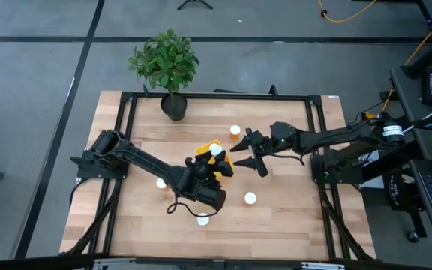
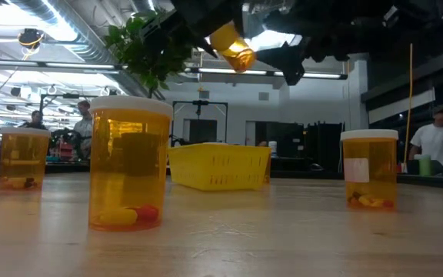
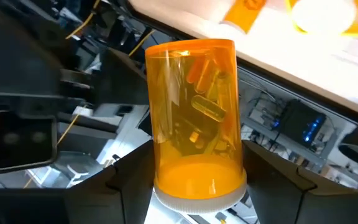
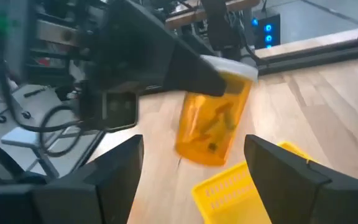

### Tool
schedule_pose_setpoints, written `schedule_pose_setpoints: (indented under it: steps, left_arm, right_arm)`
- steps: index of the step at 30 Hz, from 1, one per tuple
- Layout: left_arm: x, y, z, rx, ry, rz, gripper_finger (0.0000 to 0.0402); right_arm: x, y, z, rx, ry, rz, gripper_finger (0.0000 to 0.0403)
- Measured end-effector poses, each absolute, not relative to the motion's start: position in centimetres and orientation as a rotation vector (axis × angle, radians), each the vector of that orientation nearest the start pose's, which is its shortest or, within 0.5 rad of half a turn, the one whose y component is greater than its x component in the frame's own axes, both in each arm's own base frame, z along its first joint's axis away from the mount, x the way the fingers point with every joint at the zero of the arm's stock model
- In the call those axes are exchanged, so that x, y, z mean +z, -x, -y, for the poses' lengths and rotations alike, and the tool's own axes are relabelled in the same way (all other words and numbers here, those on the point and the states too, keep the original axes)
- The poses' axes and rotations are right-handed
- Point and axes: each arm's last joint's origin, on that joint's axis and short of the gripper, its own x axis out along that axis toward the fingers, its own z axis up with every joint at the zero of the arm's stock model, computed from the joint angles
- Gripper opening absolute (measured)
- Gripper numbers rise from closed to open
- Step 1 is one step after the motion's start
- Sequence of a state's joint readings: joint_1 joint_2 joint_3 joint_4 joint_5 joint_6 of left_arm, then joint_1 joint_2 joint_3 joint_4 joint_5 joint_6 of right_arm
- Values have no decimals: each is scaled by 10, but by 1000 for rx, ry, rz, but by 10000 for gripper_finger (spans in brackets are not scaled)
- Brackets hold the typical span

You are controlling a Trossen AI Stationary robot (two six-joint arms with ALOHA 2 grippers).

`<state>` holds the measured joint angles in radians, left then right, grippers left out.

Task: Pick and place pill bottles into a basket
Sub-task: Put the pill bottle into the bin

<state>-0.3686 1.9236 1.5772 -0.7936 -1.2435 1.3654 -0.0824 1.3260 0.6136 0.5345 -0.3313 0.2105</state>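
Observation:
My left gripper (image 1: 217, 160) is shut on an orange pill bottle with a white cap (image 1: 217, 151). It holds the bottle in the air over the yellow basket (image 1: 205, 152), which sits mid-table. The low view shows this bottle (image 2: 233, 46) tilted, high above the basket (image 2: 220, 165). My right gripper (image 1: 244, 152) is open and empty just right of the basket, pointing at the held bottle (image 4: 213, 121). Several more bottles stand upright on the table: one behind the basket (image 1: 235, 131), one to its left (image 1: 161, 182) and two nearer the front (image 1: 250, 198) (image 1: 203, 219). My left gripper pinches the bottle between its two fingers (image 3: 123, 180), on the orange body right next to the white cap (image 3: 197, 198). The bottle's base points away from the gripper. The bottle is lifted clear and tilted above the basket (image 4: 241, 186).
A black pot with a green plant (image 1: 167, 64) stands at the table's far edge. A black frame (image 1: 216, 95) runs around the tabletop. People (image 2: 437, 138) stand in the room beyond the table. Bare wood lies at the table's front left.

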Motion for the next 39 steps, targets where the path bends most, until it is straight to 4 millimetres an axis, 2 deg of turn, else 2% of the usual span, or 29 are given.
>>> schedule_pose_setpoints:
  steps: [10, 20, 30, 39]
  left_arm:
    - [256, -379, 121, 70, -2074, -1316, 216]
    - [257, -381, 122, 80, -2065, -1300, 216]
    - [257, -382, 123, 77, -2059, -1288, 216]
    - [257, -382, 122, 75, -2061, -1288, 216]
  right_arm:
    - [228, -291, 21, 197, -242, -224, 282]
    - [225, -312, 23, 301, -262, -257, 282]
    - [227, -318, 24, 313, -239, -249, 281]
    - [227, -318, 23, 333, -263, -255, 229]
